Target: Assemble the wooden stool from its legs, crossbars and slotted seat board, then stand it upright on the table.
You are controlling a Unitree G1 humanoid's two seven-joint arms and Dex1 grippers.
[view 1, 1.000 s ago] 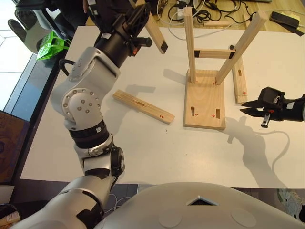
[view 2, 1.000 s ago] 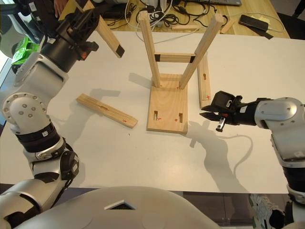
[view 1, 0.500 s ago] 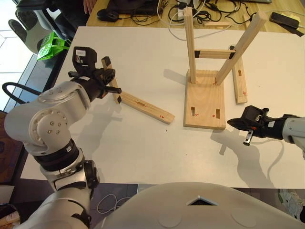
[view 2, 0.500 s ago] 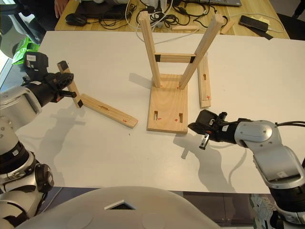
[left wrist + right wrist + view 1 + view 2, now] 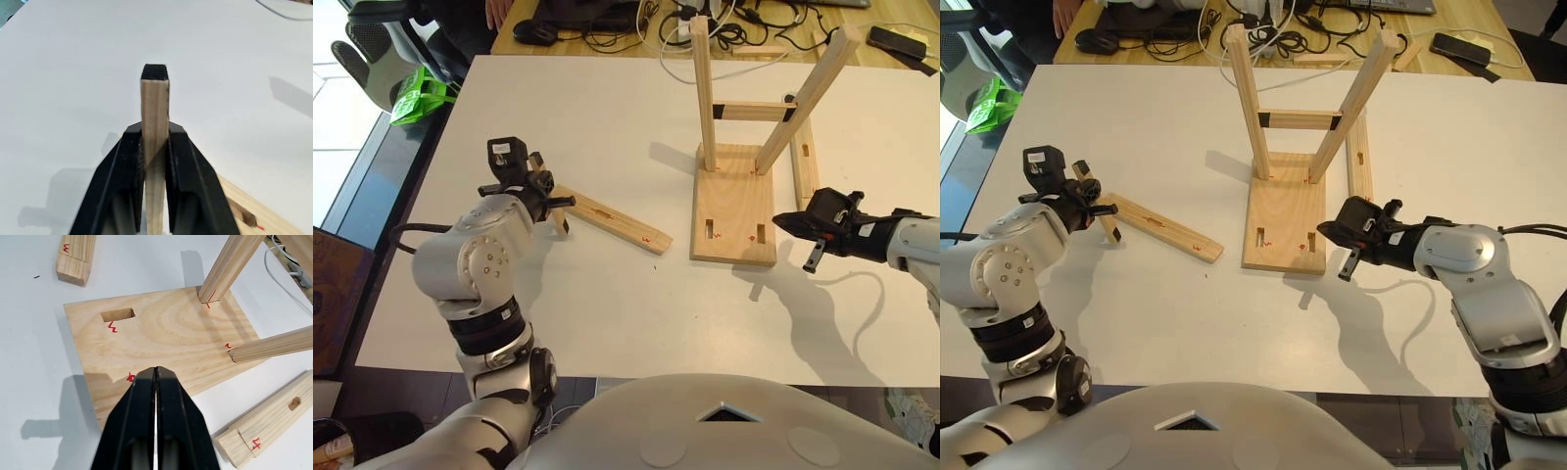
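Half-assembled: left gripper [image 5: 155,128] clamps what seems a crossbar [image 5: 155,98], right gripper [image 5: 156,371] closed empty by the seat board [image 5: 171,333]; next, slot the loose leg [image 5: 607,217].

You're working in an office or lab room. Well beyond your left pincer [image 5: 558,203], past the white desk [image 5: 607,323], a wooden desk [image 5: 506,41] carries a computer mouse [image 5: 530,29] and tangled cables [image 5: 607,15].
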